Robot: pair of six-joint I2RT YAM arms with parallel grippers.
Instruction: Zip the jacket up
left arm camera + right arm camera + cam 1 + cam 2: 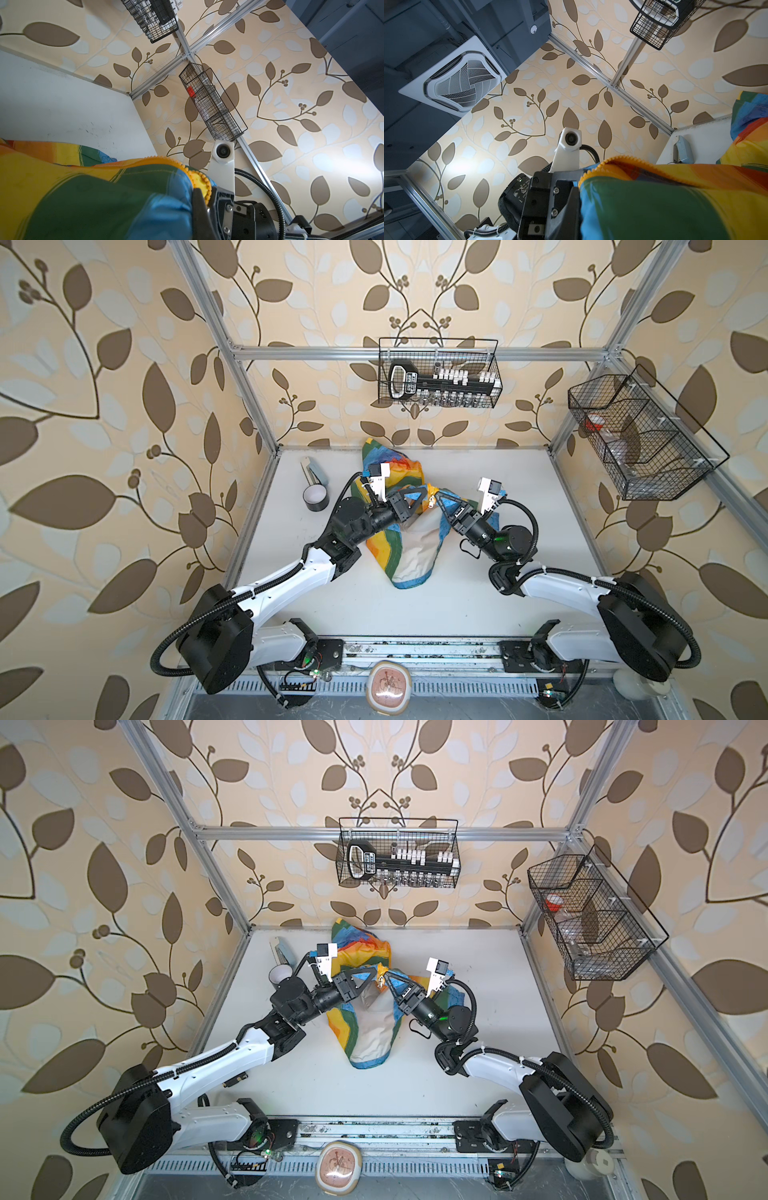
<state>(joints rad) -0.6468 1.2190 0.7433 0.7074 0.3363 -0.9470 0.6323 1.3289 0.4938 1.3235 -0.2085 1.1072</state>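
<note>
Jacket (411,556) crumpled mid-bench (415,605), middle pulled up. Left gripper (424,491) and right gripper (433,501) nearly tip to tip there, both jaws clenched on fabric along orange zipper (164,159) edge.

You have a white table (478,580) with a black roll of tape (316,506) near its back left corner, and a small grey-blue box (314,472) just behind the roll. One wire basket (439,344) on the back wall holds a black and white tool set (432,383), and a second wire basket (665,472) on the right wall holds something red (595,425). Brown leaf wallpaper (124,406) covers the walls you see.
</note>
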